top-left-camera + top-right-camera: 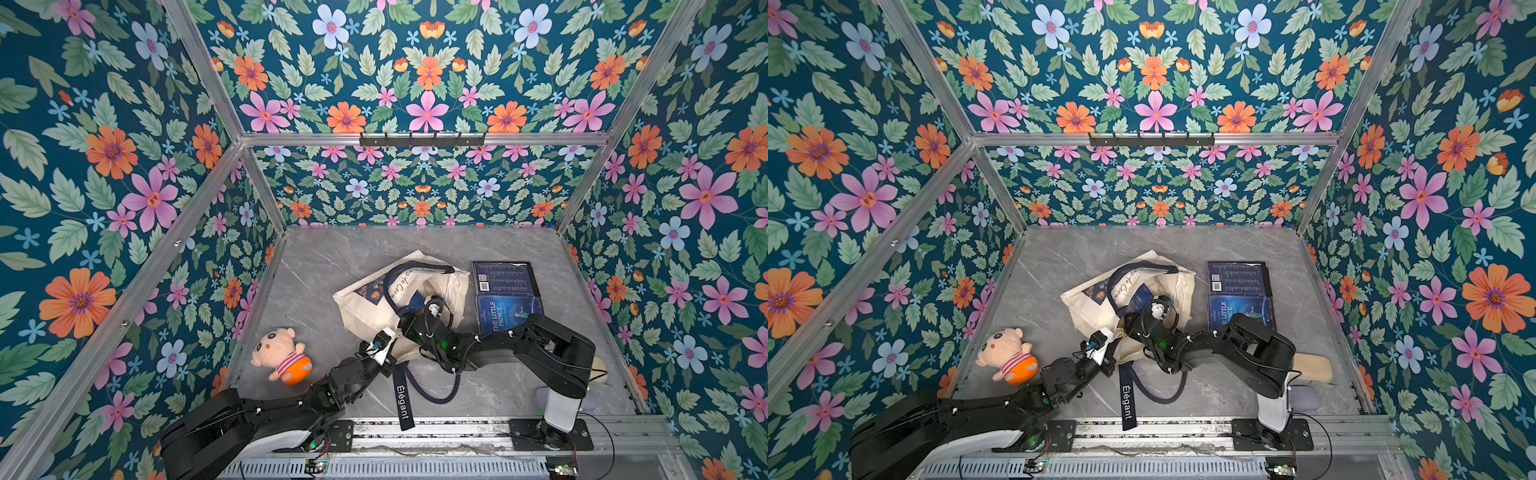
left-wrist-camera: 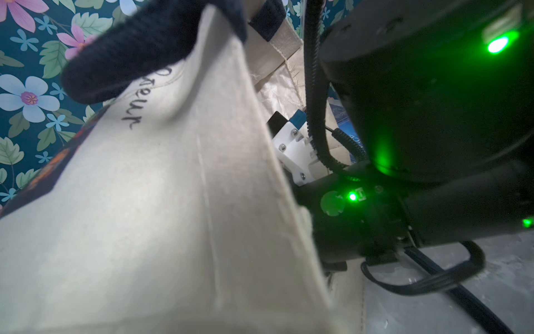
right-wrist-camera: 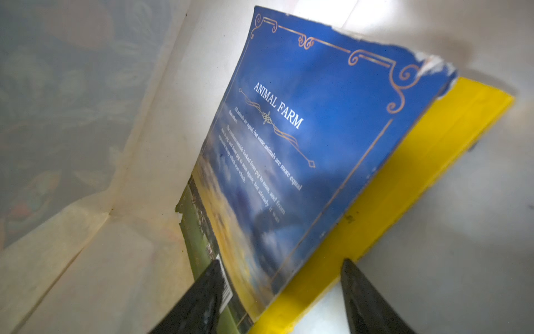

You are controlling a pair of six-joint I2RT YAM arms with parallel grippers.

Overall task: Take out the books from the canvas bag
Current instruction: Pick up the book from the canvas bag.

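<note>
Beside the cream canvas bag [image 1: 361, 311] are laid a dark barcoded paperback [image 1: 505, 277] and a blue Little Prince paperback [image 1: 498, 311]. Inside, a blue Animal Farm paperback [image 3: 303, 130] and a yellow book [image 3: 419, 173] are left, straddled by the right pincer [image 3: 280, 261], jaws apart. The left pincer [image 1: 386, 343] is closed at the bag's rim.

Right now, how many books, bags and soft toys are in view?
Books: 4 (dark barcode book, The Little Prince, Animal Farm, yellow book)
Canvas bag: 1
Plush doll: 1
Total: 6
</note>
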